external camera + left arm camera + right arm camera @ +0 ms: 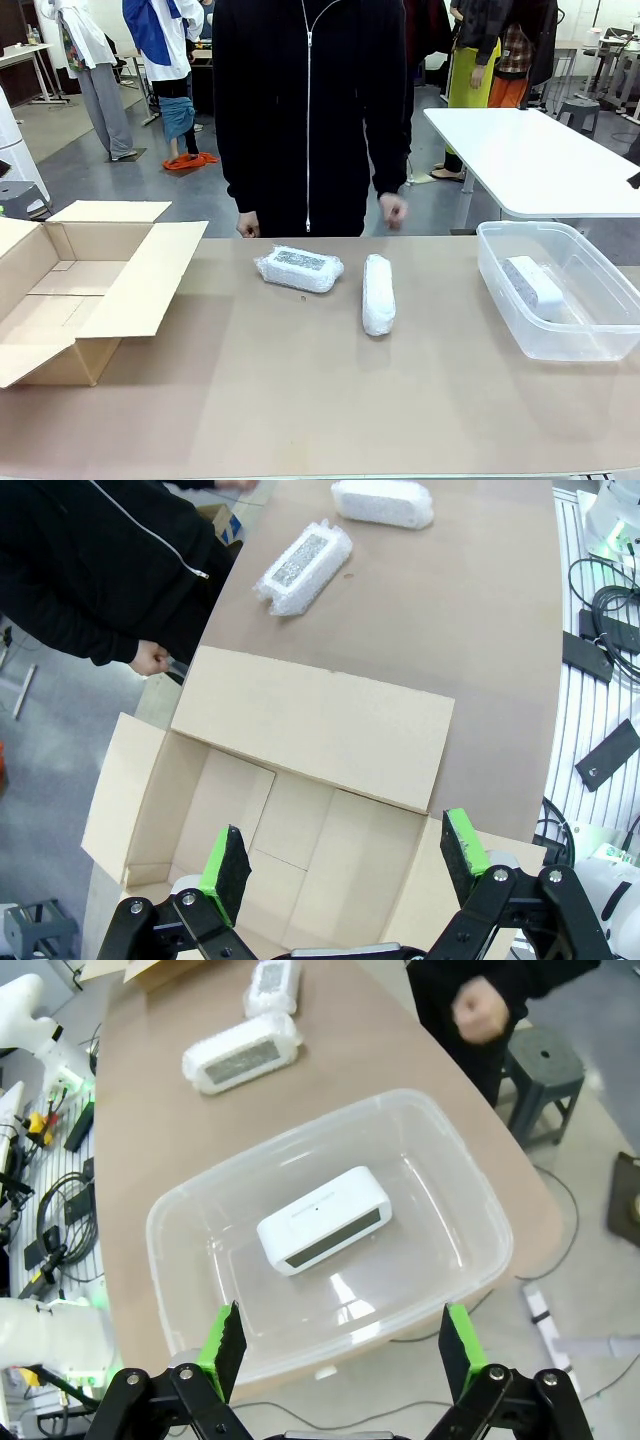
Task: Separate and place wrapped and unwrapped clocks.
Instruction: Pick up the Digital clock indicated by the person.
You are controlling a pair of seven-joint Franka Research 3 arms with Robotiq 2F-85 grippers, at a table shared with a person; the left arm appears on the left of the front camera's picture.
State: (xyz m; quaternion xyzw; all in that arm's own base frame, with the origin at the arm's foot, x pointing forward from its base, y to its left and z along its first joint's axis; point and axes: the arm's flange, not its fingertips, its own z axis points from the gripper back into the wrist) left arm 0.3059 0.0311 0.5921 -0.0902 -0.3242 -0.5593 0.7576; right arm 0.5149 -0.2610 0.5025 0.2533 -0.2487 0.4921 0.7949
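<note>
Left pincer (344,856) hangs released above open cardboard box (310,720), right pincer (342,1345) released above tub (455,1190) holding bare clock (323,1218).

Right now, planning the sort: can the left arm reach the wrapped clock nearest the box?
Probably yes: the left gripper hangs open over the cardboard box, and only bare table lies before that wrapped clock.

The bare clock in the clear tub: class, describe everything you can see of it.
The bare clock is a smooth white plastic brick with rounded corners and a dark display strip along one long side. It lies flat, unwrapped, mid-floor in the clear plastic tub, roughly parallel to its long walls, touching nothing else.
</note>
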